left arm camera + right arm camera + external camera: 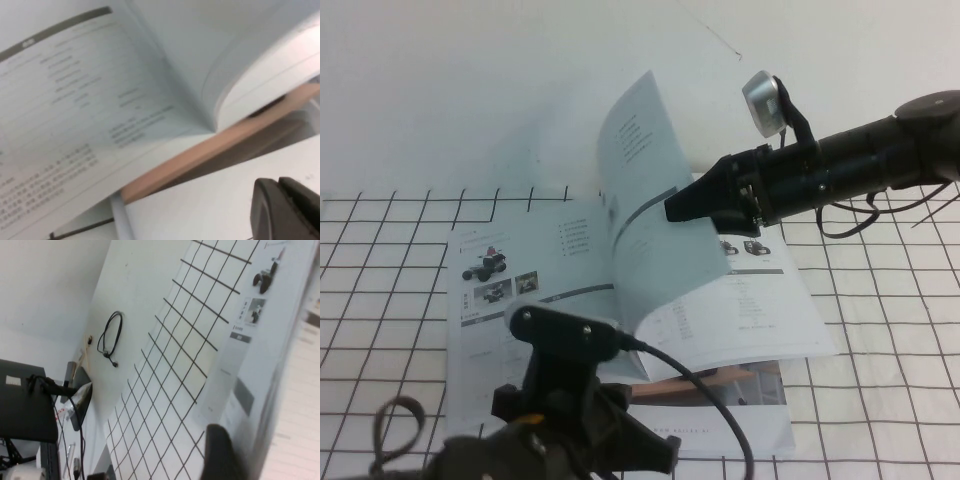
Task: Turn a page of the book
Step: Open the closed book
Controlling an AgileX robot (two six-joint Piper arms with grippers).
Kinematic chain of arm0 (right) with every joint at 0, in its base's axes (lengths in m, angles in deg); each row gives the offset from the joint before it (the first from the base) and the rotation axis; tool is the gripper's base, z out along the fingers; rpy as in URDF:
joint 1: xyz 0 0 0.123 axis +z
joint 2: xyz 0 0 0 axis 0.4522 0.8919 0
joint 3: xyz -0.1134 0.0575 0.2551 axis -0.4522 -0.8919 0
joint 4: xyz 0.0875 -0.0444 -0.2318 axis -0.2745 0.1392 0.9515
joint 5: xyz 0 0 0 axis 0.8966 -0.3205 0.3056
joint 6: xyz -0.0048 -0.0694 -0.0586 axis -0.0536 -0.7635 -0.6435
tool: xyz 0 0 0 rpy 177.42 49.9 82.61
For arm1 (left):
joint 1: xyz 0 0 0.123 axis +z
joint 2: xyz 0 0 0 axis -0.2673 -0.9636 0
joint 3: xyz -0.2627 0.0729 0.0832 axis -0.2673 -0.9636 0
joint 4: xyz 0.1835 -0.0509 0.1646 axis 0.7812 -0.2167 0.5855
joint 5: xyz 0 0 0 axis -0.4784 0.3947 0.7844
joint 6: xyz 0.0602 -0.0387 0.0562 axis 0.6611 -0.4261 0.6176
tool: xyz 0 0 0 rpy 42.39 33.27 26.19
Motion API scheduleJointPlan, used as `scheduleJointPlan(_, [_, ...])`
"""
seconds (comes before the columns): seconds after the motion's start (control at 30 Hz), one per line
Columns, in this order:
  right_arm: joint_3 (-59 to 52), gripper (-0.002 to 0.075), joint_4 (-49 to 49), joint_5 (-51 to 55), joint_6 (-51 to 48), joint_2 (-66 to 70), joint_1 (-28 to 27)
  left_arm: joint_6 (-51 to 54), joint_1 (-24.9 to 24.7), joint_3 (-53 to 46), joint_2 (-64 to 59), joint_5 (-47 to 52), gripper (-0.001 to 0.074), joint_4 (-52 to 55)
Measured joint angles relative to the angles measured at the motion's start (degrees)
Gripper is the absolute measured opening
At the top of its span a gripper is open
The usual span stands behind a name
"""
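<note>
Table [380, 300]: big and white, with a grid of black lines. The book lies in the middle of it.
Book [760, 320]: open and flat on the table. The left side shows a small vehicle with a red top. The right side shows small photos and tiny text. A plain white booklet [720, 415] peeks out from under its near edge, with a tan strip between them.
Page [650, 200]: one thin leaf stands up from the middle of the book and curves to the left. Its top edge is high in the air. A grey bar runs across it.
Right arm: long and black, it comes in from the right, almost level, above the right half of the book.
Right pincer [678, 208]: its black tip touches the raised page about halfway up. The fingers are apart. In the right wrist view one dark finger [222, 455] sits against the paper, and the tip of the other shows at the bottom left, away from the page.
Left arm: low at the near edge of the table, in front of the book.
Left pincer [285, 207]: only a dark, blurry bit shows in the left wrist view, just above the white booklet. It is closed. It holds nothing that can be seen.
</note>
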Motion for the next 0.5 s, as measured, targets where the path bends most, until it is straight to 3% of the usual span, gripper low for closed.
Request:
scheduleJointPlan(0.2, [-0.1, 0.0419, 0.1, 0.1, 0.0, 0.0, 1.4, -5.6, -13.1, 0.0, -0.1, -20.7, -0.0003, 2.8])
scheduleJointPlan(0.5, [-0.1, 0.0418, -2.1, 0.1, -0.4, 0.0, 3.6, -9.2, -14.3, 0.0, -1.2, -24.8, -0.0003, 8.2])
